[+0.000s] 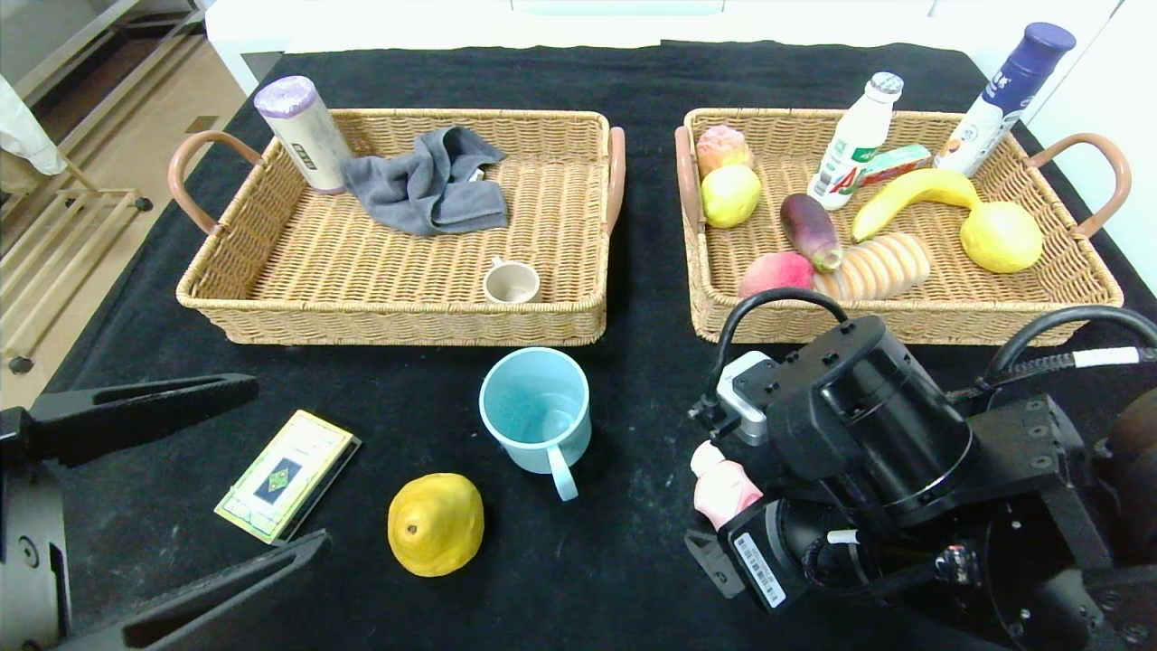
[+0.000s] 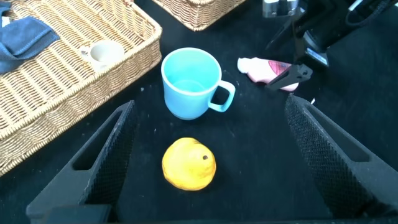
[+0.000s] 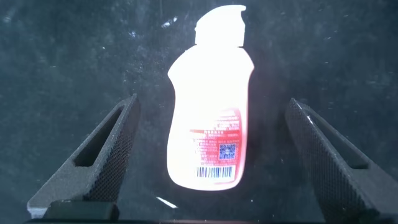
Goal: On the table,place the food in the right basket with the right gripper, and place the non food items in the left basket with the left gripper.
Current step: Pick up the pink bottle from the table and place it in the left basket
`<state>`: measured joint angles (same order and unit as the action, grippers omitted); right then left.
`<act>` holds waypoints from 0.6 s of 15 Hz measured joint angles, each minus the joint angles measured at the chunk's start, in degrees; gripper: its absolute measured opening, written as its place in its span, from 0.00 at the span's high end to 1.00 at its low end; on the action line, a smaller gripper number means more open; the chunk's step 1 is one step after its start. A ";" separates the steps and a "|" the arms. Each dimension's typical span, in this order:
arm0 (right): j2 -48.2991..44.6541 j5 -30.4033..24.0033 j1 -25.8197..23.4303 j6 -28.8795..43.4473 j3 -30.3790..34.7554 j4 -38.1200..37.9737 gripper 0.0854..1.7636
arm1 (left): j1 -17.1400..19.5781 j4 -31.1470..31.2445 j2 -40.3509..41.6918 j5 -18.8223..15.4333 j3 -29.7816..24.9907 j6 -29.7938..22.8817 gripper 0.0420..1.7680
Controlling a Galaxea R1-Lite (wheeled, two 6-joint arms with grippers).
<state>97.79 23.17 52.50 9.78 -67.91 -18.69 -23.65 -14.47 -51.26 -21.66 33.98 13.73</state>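
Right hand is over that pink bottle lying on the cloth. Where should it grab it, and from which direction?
Grip the pink bottle across its wide body, coming straight down from above. It lies flat on the black cloth, label up, and the open right hand already straddles its two long sides. The narrow cap end offers less to hold.

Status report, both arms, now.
Right gripper open, poised over the pink bottle lying on the table. Left gripper open well above the table. Nothing blocking.
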 joint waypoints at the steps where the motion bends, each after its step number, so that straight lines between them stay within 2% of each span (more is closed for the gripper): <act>1: 0.28 0.00 -0.02 0.02 0.00 -0.07 0.04 | 0.00 -0.02 0.09 0.00 -0.02 0.07 0.03; 9: 1.79 0.09 -0.37 0.04 0.05 -0.10 0.04 | -0.07 0.00 0.28 0.00 -0.13 0.33 0.03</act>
<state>99.58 23.26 52.14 9.81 -67.87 -18.79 -23.72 -14.47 -50.98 -21.66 33.84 14.06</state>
